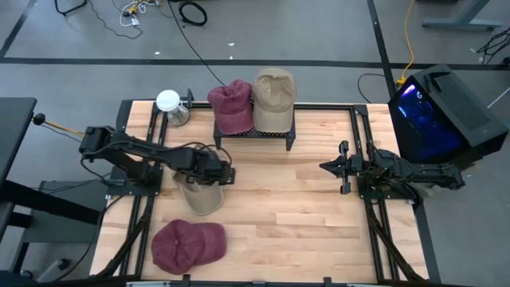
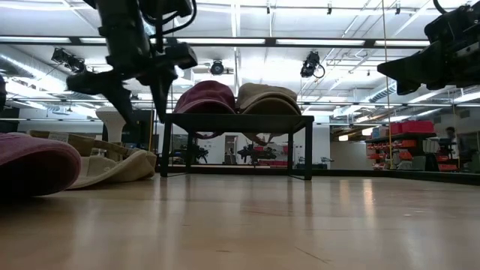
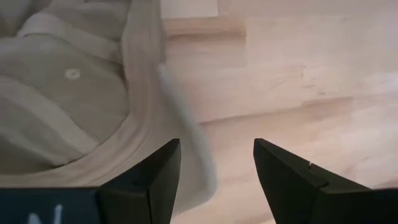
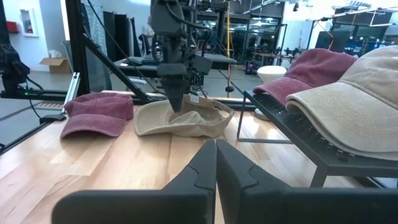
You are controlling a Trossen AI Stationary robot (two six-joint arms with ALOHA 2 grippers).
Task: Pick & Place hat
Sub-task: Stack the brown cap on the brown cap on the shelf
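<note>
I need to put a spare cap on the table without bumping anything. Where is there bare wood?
Free: the wide wood between the left gripper and the right gripper, in front of the rack, running down to the near edge right of the maroon hat. Crowded: the left side, where the tan hat lies under the open left gripper.

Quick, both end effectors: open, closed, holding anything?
Left end effector: open, empty, above the tan hat.
Right end effector: closed, empty.

Both arms were matte black, jointed, with cabling along the links. Each ended in two flat, wedge-shaped black fingers; white marking sat behind the left jaws.
</note>
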